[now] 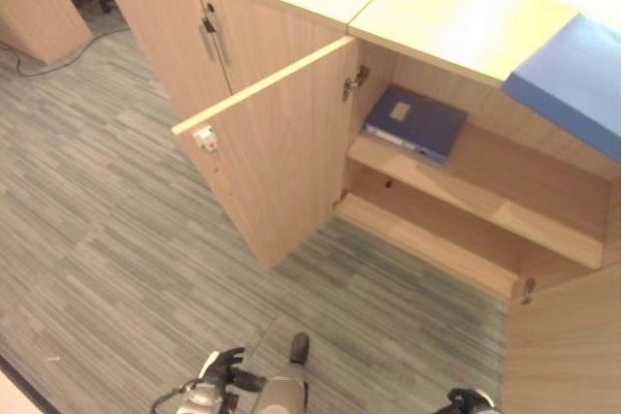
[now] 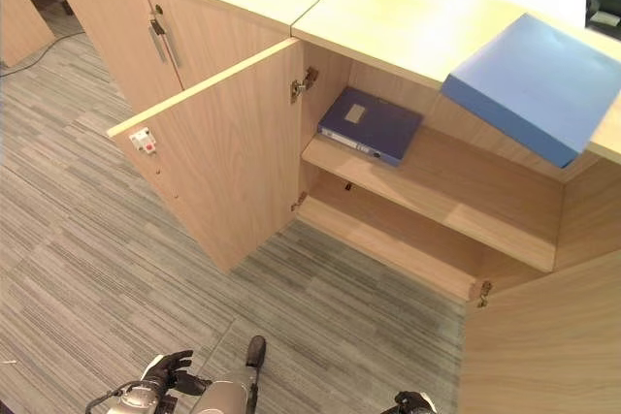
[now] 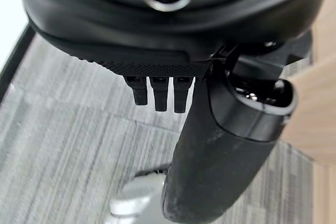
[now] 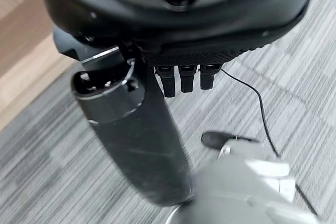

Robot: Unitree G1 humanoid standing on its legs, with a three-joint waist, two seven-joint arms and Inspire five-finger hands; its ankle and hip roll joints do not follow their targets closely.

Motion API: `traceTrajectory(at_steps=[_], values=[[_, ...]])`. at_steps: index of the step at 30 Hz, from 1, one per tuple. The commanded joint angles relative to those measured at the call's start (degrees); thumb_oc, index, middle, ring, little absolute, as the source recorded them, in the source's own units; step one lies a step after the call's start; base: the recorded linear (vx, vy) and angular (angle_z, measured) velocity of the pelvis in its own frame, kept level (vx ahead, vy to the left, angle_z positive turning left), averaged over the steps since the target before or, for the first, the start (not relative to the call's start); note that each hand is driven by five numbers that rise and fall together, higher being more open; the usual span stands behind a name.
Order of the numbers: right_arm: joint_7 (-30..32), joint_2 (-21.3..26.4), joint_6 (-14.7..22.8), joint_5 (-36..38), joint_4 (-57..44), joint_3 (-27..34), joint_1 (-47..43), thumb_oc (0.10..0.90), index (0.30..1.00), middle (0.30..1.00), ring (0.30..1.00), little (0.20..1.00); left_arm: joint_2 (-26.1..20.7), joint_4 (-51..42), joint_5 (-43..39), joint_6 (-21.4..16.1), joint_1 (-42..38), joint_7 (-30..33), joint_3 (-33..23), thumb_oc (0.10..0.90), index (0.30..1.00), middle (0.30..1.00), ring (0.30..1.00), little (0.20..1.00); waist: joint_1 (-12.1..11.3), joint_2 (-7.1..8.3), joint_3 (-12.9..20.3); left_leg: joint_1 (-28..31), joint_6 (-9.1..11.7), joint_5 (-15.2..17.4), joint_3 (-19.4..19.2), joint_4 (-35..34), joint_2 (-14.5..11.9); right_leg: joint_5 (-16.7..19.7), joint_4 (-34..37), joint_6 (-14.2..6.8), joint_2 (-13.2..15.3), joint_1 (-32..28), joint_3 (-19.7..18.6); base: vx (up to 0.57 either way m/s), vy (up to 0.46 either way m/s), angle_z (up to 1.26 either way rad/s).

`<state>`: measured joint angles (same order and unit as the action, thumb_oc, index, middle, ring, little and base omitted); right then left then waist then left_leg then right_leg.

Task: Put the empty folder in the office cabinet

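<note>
Down low over the grey carpet (image 1: 116,269), the left robot hand (image 3: 220,145) hangs with fingers loosely extended, holding nothing; the right robot hand (image 4: 131,135) is the same. Ahead, the office cabinet (image 2: 437,21) stands with both doors (image 2: 228,157) swung open. Two shelves show inside; one dark blue folder (image 2: 371,123) lies flat on the upper shelf (image 2: 456,196). One light blue folder (image 2: 539,84) sits on top.
</note>
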<state>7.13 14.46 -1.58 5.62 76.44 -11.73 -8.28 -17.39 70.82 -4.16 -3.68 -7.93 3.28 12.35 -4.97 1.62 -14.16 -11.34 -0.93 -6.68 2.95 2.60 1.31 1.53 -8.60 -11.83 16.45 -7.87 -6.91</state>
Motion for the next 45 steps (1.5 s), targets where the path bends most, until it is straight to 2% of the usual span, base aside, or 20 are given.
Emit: traceTrajectory(at_steps=[1,2,3,6,8,9,10,12,13,14,16,22,25,30,34,37,40,43,44,45], values=[[1.8,6.1,0.9,-1.1,-5.4,-1.8,-3.0,0.8,0.9,0.9,0.9,0.9,-2.5,-4.0,-3.8,-0.7,2.6,1.5,-1.6,0.8,0.9,0.9,0.9,0.9,-3.0,-3.67,1.6,-1.5,5.4,-0.1,2.7,-3.6,-8.2,-1.3,-14.7,0.7,-1.2,7.3,15.7,0.15,0.329,-0.93],[1.8,6.2,0.9,-1.1,-5.5,-1.8,-3.0,0.8,0.9,0.9,0.9,0.9,-2.5,-4.0,-3.8,-0.7,2.6,1.5,-1.6,0.8,0.9,0.9,0.9,0.9,-2.9,-3.58,1.6,-1.5,5.4,-0.2,2.7,-3.6,-8.0,-1.5,-14.9,0.6,-1.1,7.4,15.8,0.17,0.407,-0.87],[2.0,5.9,1.2,-1.2,-6.2,-2.1,-3.4,0.8,0.9,0.9,0.9,0.9,-2.8,-3.9,-3.5,-0.9,3.0,1.5,-1.9,0.8,0.9,0.9,0.9,0.9,-2.6,-3.96,1.6,0.2,4.7,0.4,0.8,-4.6,-7.6,-1.4,-16.9,0.4,-1.0,8.6,18.2,0.2,0.392,-0.69],[3.3,5.3,2.2,1.0,-7.7,-1.0,-4.3,0.8,0.9,0.9,0.9,0.9,-3.2,-2.5,-3.1,-0.9,2.8,1.7,-2.5,0.8,0.9,0.9,0.9,0.9,-0.6,-4.93,-0.6,4.6,3.5,3.9,-2.0,-3.9,-5.6,-5.3,-15.3,1.9,-5.3,14.5,23.4,0.24,0.301,-0.71],[3.3,5.1,2.2,1.2,-7.9,-0.9,-4.2,0.8,0.9,0.9,0.9,0.9,-3.1,-2.2,-3.0,-0.8,2.9,1.7,-2.6,0.8,0.9,0.9,0.9,0.9,-0.3,-4.84,-1.0,5.6,3.6,5.0,-2.5,-3.5,-5.3,-5.6,-12.4,2.3,-5.1,14.9,25.7,0.24,0.005,-0.49],[3.7,5.1,2.2,1.2,-8.0,-0.9,-3.8,0.8,0.9,0.9,0.9,0.9,-2.7,-1.5,-2.3,-1.0,3.0,1.8,-2.8,0.8,0.9,0.9,0.9,0.9,1.0,-4.42,-1.3,8.4,4.1,7.6,-3.7,-2.8,-5.0,-3.5,-3.4,3.0,-3.5,16.1,28.8,0.23,-0.045,-0.27],[3.7,5.1,2.2,1.2,-8.0,-0.9,-3.8,0.8,0.9,0.9,0.9,0.9,-2.7,-1.5,-2.3,-1.0,3.0,1.8,-2.8,0.8,0.9,0.9,0.9,0.9,1.0,-4.53,-1.3,8.5,4.1,7.8,-3.7,-2.8,-5.1,-3.4,-3.1,3.0,-3.7,15.8,28.8,0.29,-0.052,-0.3],[3.9,5.6,2.1,1.9,-7.9,-0.2,-3.9,0.8,0.9,0.9,0.9,0.9,-2.3,-1.2,-2.1,-1.1,2.7,1.7,-2.6,0.8,0.9,0.9,0.9,0.9,2.4,-4.88,-2.0,9.7,4.2,9.5,-3.3,-1.6,-5.0,-1.1,-0.8,2.2,-2.6,18.5,25.7,0.21,-0.072,-0.02],[3.9,5.8,2.0,2.9,-7.7,1.1,-3.7,0.8,0.9,0.9,0.9,0.9,-2.1,-1.2,-1.8,-1.3,2.5,1.7,-2.5,0.8,0.9,0.9,0.9,0.9,3.6,-4.92,-2.2,10.5,4.7,10.9,-2.9,-0.4,-5.3,1.1,1.9,1.0,-0.7,19.5,22.2,0.21,-0.102,0.2],[3.9,5.8,2.0,2.9,-7.8,1.1,-3.7,0.8,0.9,0.9,0.9,0.9,-2.1,-1.1,-1.8,-1.3,2.5,1.7,-2.4,0.8,0.9,0.9,0.9,0.9,3.5,-4.96,-2.2,10.6,4.7,11.0,-3.1,-0.2,-5.3,1.1,1.9,1.0,-0.8,19.4,22.1,0.19,-0.139,0.23],[3.9,6.0,1.9,3.9,-7.4,2.6,-3.3,0.8,0.9,0.9,0.9,0.9,-2.2,-0.9,-1.2,-1.4,2.1,1.9,-2.1,0.8,0.9,0.9,0.9,0.9,4.5,-4.9,-2.3,11.1,5.8,12.6,-3.3,1.4,-6.2,3.9,4.5,0.0,3.0,19.8,19.4,0.15,-0.168,0.15],[3.6,6.2,1.6,4.1,-6.5,4.0,-2.2,0.8,0.9,0.9,0.9,0.9,-2.5,0.7,-0.5,-1.2,1.5,2.3,-2.4,0.8,0.9,0.9,0.9,0.9,5.2,-4.25,-1.7,11.8,8.0,14.6,-4.4,3.4,-7.6,6.9,6.6,-1.6,7.7,19.3,21.6,0.12,-0.196,-0.04],[3.5,6.4,1.4,3.2,-6.1,3.6,-1.3,0.8,0.9,0.9,0.9,0.9,-2.2,1.5,-0.9,-1.3,2.3,2.6,-3.5,0.8,0.9,0.9,0.9,0.9,4.8,-3.75,-0.4,13.5,9.3,14.9,-5.6,2.9,-8.7,7.9,7.4,-2.5,8.2,17.7,24.6,0.21,-0.313,-0.48],[2.6,6.9,1.4,1.1,-5.4,1.3,0.1,0.8,0.9,0.9,0.9,0.9,-0.3,2.3,-0.6,-1.3,3.7,2.3,-3.2,0.8,0.9,0.9,0.9,0.9,5.5,-4.95,1.1,16.5,12.2,11.6,-5.7,0.8,-14.3,5.5,6.0,-1.6,5.0,16.4,25.4,0.19,-0.315,-0.05],[2.1,7.9,1.5,0.3,-5.2,0.1,0.4,0.8,0.9,0.9,0.9,0.9,1.0,1.6,-0.6,-1.0,3.7,1.7,-2.1,0.8,0.9,0.9,0.9,0.9,6.0,-6.47,0.7,15.0,13.6,3.1,-3.0,3.3,-17.4,1.3,5.3,1.6,0.3,14.8,25.4,0.09,-0.276,-0.03],[2.1,9.0,1.3,-0.7,-4.8,-0.7,0.4,0.8,0.9,0.9,0.9,0.9,1.5,1.3,-1.5,-0.7,3.4,1.5,-1.6,0.8,0.9,0.9,0.9,0.9,5.6,-5.46,0.2,13.5,13.3,-2.6,1.4,9.6,-17.0,-1.3,5.8,4.4,-3.1,12.1,25.1,0.13,-0.324,-0.06],[2.0,9.6,1.3,-0.2,-5.1,-0.7,0.4,0.8,0.9,0.9,0.9,0.9,1.6,0.9,-1.8,-0.7,3.2,1.5,-1.5,0.8,0.9,0.9,0.9,0.9,5.7,-4.18,0.0,11.4,12.7,-4.3,0.6,13.9,-16.4,-1.9,7.0,5.2,-3.6,10.7,25.4,0.1,-0.287,-0.12],[2.1,10.2,1.3,0.6,-4.9,-0.6,-0.1,0.8,0.9,0.9,0.9,0.9,1.9,0.4,-2.1,-0.7,3.0,1.6,-1.2,0.8,0.9,0.9,0.9,0.9,4.5,-3.54,-0.7,8.1,11.6,-0.7,-0.3,15.8,-13.8,-3.0,9.0,5.9,-5.2,7.9,25.0,0.15,-0.208,-0.1],[2.4,10.4,1.4,1.5,-4.5,-0.2,-0.4,0.8,0.9,0.9,0.9,0.9,2.1,0.6,-2.1,-0.7,3.0,1.5,-0.9,0.8,0.9,0.9,0.9,0.9,3.6,-2.61,-0.5,5.5,10.4,5.1,0.0,14.1,-9.2,-3.2,10.1,5.7,-5.4,6.7,24.1,0.18,-0.156,-0.16],[2.4,10.4,1.4,1.5,-4.5,-0.2,-0.4,0.8,0.9,0.9,0.9,0.9,2.1,0.6,-2.1,-0.7,3.1,1.5,-0.9,0.8,0.9,0.9,0.9,0.9,3.6,-2.58,-0.5,5.5,10.4,5.0,0.0,14.1,-9.2,-3.2,10.1,5.7,-5.3,6.8,24.1,0.23,-0.122,-0.38]])
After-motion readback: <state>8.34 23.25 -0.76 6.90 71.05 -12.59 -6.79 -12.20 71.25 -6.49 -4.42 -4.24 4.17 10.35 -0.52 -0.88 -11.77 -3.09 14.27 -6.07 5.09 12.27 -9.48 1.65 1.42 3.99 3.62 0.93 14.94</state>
